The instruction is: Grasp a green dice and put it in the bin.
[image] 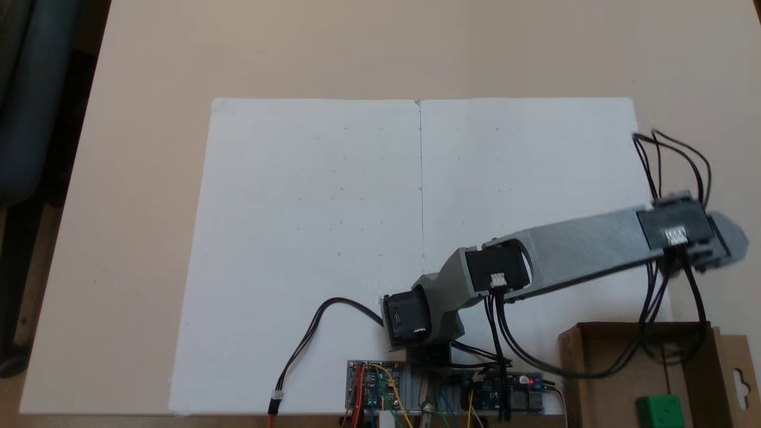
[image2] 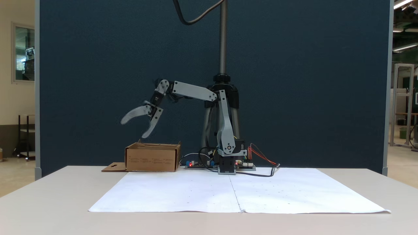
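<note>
Finishing the drop looks like the step in hand: the green dice [image: 660,410] lies inside the bin [image: 600,380] at the lower right of a fixed view. In the other, left of centre, the gripper [image2: 133,128] hangs above the bin, jaws partly open, holding nothing; the next move probably calls for lifting clear

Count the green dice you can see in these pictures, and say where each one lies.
1. The green dice lies inside the cardboard bin, at the bottom edge of a fixed view; others could be hidden beyond that edge.

Dark blue partition [image2: 294,81] behind beige table [image2: 49,209], ceiling strip lights [image2: 403,4] at right
</note>
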`<state>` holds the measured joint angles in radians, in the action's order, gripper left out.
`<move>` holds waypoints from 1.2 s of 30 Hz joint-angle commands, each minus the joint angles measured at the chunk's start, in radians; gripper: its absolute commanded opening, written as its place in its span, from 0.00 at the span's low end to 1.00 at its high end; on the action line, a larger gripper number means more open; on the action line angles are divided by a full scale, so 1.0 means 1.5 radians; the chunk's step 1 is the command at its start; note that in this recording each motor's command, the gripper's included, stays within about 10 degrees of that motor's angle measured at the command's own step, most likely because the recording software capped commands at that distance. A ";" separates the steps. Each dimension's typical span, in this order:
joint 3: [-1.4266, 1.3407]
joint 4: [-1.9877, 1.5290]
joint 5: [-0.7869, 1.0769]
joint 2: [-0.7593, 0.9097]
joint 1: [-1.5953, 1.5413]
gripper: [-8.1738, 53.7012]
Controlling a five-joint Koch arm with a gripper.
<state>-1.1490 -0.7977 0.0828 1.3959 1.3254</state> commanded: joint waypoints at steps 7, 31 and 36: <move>0.013 0.069 -0.058 0.060 -0.354 0.85; -0.143 0.302 -0.058 0.302 -0.872 0.85; -0.288 0.421 -0.058 0.401 -0.873 0.87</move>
<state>-1.5754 -0.2961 0.0537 1.9328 0.0000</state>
